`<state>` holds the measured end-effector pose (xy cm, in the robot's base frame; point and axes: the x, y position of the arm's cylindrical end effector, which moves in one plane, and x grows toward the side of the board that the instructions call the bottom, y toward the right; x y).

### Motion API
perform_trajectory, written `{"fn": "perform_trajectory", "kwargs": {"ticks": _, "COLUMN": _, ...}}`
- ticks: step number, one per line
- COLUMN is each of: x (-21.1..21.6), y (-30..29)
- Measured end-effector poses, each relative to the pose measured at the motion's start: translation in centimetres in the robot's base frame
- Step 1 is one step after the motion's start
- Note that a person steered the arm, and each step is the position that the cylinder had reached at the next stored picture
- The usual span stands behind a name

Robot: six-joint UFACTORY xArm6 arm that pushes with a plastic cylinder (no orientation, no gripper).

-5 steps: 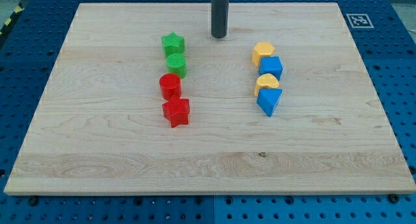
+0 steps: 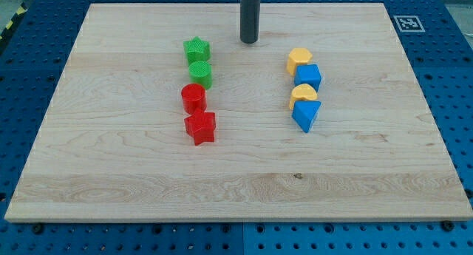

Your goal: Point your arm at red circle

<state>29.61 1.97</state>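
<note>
The red circle block (image 2: 194, 97) sits left of the board's middle, in a column of blocks. My tip (image 2: 249, 41) rests on the board near the view's top, above and to the right of the red circle, well apart from it. The nearest block to my tip is the green star (image 2: 196, 49), to its left.
A green circle (image 2: 200, 74) lies just above the red circle and a red star (image 2: 200, 127) just below. On the right stand a yellow block (image 2: 299, 60), a blue cube (image 2: 308, 77), a second yellow block (image 2: 304, 92) and a blue triangle (image 2: 306, 114). The wooden board (image 2: 111, 174) lies on a blue pegboard.
</note>
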Motion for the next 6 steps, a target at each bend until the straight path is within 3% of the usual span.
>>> {"fn": "perform_trajectory", "kwargs": {"ticks": 3, "x": 0.2, "y": 0.1}}
{"fn": "perform_trajectory", "kwargs": {"ticks": 4, "x": 2.3, "y": 0.1}}
{"fn": "perform_trajectory", "kwargs": {"ticks": 6, "x": 10.4, "y": 0.0}}
